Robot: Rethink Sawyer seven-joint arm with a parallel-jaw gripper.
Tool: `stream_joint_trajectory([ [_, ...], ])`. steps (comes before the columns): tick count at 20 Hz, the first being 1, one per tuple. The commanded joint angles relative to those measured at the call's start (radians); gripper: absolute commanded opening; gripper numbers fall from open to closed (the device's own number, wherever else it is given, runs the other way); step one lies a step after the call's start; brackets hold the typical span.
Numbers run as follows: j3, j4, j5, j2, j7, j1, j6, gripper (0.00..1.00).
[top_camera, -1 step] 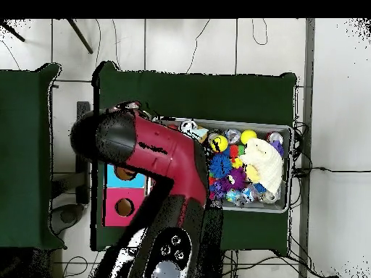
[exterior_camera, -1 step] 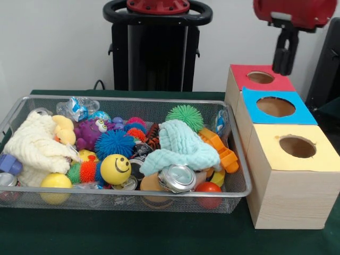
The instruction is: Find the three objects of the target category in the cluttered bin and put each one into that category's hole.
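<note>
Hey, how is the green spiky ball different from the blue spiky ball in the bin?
The green spiky ball sits toward the bin's back wall, just above the pale green cloth; the blue spiky ball lies nearer the middle, right behind the yellow smiley ball. Green versus blue is the plain colour difference. The blue one looks a little larger. Both are round and covered in soft spikes.
</note>
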Motion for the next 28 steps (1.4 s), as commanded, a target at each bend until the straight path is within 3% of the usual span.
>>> stream_joint_trajectory([
  [1,0.086,0.211,-0.093,-0.04,-0.056,-0.064,-0.025,0.0],
  [14,0.24,0.329,-0.211,-0.073,-0.192,-0.287,-0.198,0.0],
  [28,0.428,0.409,-0.427,-0.149,-0.255,-0.514,-0.226,0.0],
])
